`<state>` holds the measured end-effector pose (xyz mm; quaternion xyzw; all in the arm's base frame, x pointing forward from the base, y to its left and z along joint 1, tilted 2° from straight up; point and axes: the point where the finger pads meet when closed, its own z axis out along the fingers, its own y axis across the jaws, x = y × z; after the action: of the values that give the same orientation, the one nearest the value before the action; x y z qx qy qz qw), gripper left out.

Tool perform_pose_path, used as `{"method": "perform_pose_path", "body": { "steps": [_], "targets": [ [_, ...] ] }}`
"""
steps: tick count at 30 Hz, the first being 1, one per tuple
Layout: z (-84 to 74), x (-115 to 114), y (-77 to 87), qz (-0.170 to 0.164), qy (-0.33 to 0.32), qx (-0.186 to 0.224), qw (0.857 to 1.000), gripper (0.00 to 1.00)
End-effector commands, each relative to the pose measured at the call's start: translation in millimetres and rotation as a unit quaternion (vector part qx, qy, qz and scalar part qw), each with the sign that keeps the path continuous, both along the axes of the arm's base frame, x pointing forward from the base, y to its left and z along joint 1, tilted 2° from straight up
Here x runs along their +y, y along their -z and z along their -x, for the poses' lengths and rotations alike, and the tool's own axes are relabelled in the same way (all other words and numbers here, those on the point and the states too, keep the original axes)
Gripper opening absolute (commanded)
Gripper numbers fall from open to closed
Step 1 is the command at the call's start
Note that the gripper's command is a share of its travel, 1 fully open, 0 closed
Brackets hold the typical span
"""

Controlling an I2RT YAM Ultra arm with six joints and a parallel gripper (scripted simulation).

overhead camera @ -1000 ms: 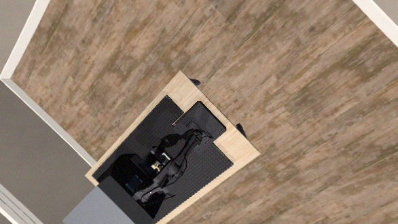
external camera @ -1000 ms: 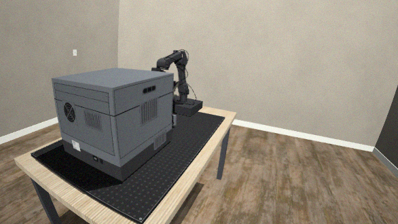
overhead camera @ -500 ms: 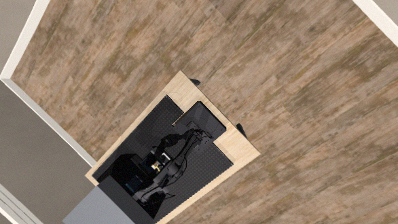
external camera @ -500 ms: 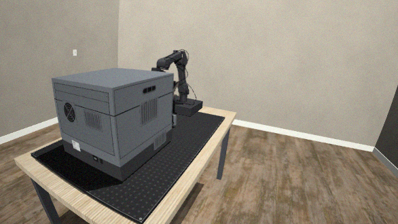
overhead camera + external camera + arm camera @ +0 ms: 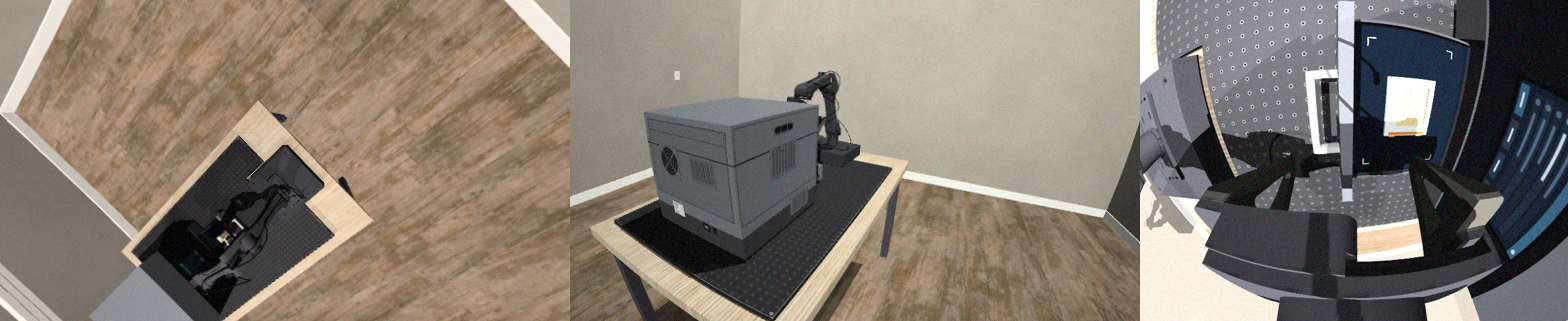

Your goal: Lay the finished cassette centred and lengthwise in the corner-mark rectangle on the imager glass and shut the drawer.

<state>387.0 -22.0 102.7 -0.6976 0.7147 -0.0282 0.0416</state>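
Observation:
In the wrist view the finished cassette [image 5: 1409, 106], white with yellow lanes and an orange end strip, lies flat on the dark blue glass [image 5: 1412, 93] of the open drawer, inside the four white corner marks and lengthwise between them. The drawer's pale front panel [image 5: 1346, 93] stands as a tall strip left of the glass. My gripper [image 5: 1352, 161] is open and empty, raised above the drawer's near end, with the front panel running between its fingers in this view. The grey imager IM [image 5: 732, 165] hides the drawer in the exterior view. The arm [image 5: 253, 214] reaches over the drawer from above.
A white rectangular holder frame [image 5: 1321, 112] stands on the perforated black mat just left of the drawer front. IM's blue control panel [image 5: 1533, 151] is at the right. The arm's base [image 5: 838, 153] sits on the table's far end. The wooden table edge [image 5: 1388, 238] shows below the fingers.

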Motion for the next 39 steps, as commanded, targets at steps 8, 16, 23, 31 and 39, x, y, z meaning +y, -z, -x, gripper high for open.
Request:
{"method": "perform_pose_path", "body": {
  "steps": [8, 16, 23, 31, 39],
  "targets": [
    [13.3, 1, -6.7, -0.008, 0.022, 0.005, 1.0, 0.35],
    [51.9, 6, -16.0, -0.005, 0.15, 0.016, 0.989, 0.35],
    [76.0, 9, -21.9, -0.008, 0.232, 0.023, 0.973, 0.35],
    [110.5, 13, -30.4, -0.013, 0.358, 0.034, 0.933, 0.35],
    [99.5, 13, -32.0, -0.019, 0.449, 0.039, 0.892, 0.35]
  ]
}}
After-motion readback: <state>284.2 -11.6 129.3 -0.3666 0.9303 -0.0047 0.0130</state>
